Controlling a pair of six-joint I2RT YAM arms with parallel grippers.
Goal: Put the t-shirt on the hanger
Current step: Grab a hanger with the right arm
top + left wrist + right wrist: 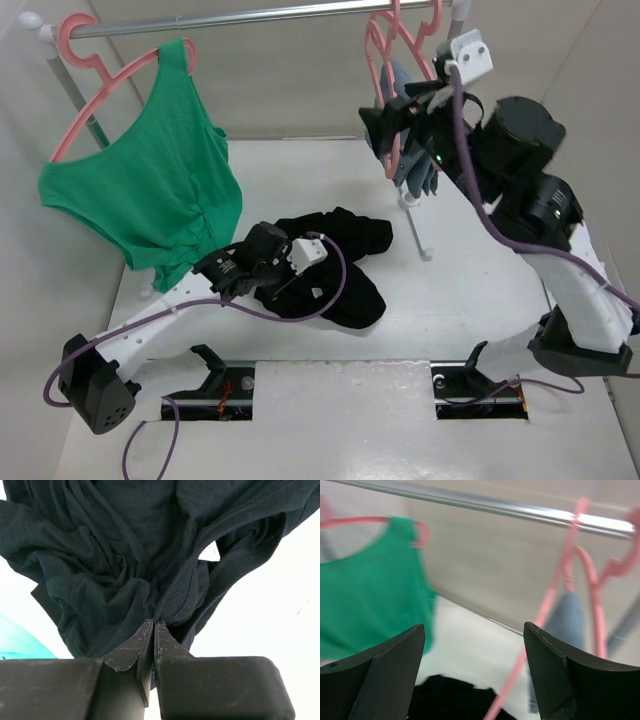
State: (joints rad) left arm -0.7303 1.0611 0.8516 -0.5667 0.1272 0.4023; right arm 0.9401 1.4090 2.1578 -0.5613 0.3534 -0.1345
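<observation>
Now pinching the t-shirt [358, 298] with the left gripper [153, 626]: jaws pressed fully together, a ribbed edge of the black cloth caught right at their tips. Low over the worktop [480, 310], a little left of centre, with the wrist close against the near left side of the heap. Crumpled, not spread out. Many folds running away from the tips in the left wrist view, and a small white label [212, 555] showing through an opening of the fabric. Lying mostly on the worktop, between the two arms. Cannot tell whether the pinched edge is lifted off the surface.

Up at the back right, the right gripper [474, 630] raised high, just below the rail [250, 14], fingers spread wide and nothing held between them. Facing the hanger [545, 600], hung by its hook near the right end of the rail, bare, just beside a grey-blue garment [415, 178]. Blurred in the right wrist view, its pink arm seen crossing the gap between the two fingers. Cannot tell if touching either of them. Well apart from the t-shirt below.

Toward the left end of the same rail, a green top [150, 190], hanging tilted, its lower edge coming down near the left arm.
</observation>
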